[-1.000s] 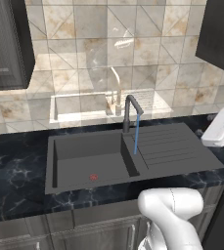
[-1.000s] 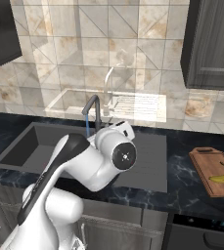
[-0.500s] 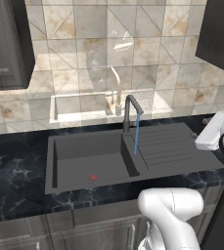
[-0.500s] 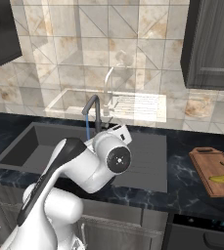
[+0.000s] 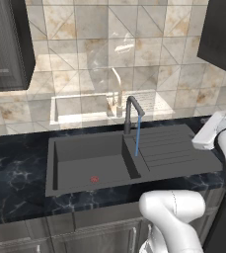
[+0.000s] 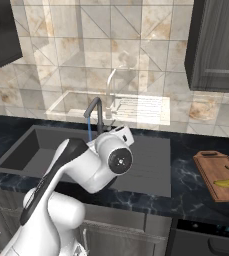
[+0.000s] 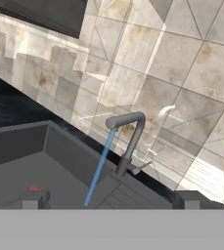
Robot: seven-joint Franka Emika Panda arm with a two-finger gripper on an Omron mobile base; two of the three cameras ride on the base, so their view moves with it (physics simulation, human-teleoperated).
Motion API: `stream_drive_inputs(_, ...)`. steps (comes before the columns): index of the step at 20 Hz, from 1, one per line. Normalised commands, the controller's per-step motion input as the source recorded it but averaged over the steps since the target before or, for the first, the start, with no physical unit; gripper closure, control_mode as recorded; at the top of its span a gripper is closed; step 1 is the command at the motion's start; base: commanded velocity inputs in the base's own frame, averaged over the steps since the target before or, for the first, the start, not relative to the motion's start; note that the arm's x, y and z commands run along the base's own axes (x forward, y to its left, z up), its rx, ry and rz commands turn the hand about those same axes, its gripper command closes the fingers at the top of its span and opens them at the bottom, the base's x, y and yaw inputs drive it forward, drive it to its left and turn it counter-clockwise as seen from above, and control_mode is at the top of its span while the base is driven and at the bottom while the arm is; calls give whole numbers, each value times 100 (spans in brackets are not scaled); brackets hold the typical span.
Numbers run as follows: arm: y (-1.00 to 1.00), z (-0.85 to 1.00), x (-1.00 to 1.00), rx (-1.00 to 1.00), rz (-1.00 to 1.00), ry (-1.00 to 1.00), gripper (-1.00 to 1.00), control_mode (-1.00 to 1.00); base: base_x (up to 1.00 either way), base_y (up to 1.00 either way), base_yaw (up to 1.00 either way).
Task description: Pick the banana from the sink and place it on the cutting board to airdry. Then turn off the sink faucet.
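Note:
The yellow banana lies on the brown cutting board, on the counter to the right of the sink. The dark grey sink has a red drain ring in its basin. A thin blue stream runs from the sink faucet. My gripper is open with nothing between its tips, and it faces the faucet from the drainboard side. Its white hand hangs over the drainboard's right end.
A ribbed drainboard lies to the right of the basin. The black marble counter runs along both sides, with a tiled wall behind it. Dark cabinets hang above. My white arm blocks part of the sink in the right base view.
The hand has crept left over the drainboard towards the faucet, and the forearm has swung further into the left base view. The banana, the board and the running water are unchanged.

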Motion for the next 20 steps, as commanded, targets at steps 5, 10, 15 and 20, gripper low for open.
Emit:
stream_drive_inputs(5,0,-5,14,0,0,0,-100,-100,0,0,0)
stream_drive_inputs(10,0,-7,14,0,0,0,-100,-100,0,0,0)
stream_drive_inputs(15,0,-11,13,0,0,0,-100,-100,0,0,0)
stream_drive_inputs(20,6,-14,19,0,0,0,-100,-100,0,0,0)
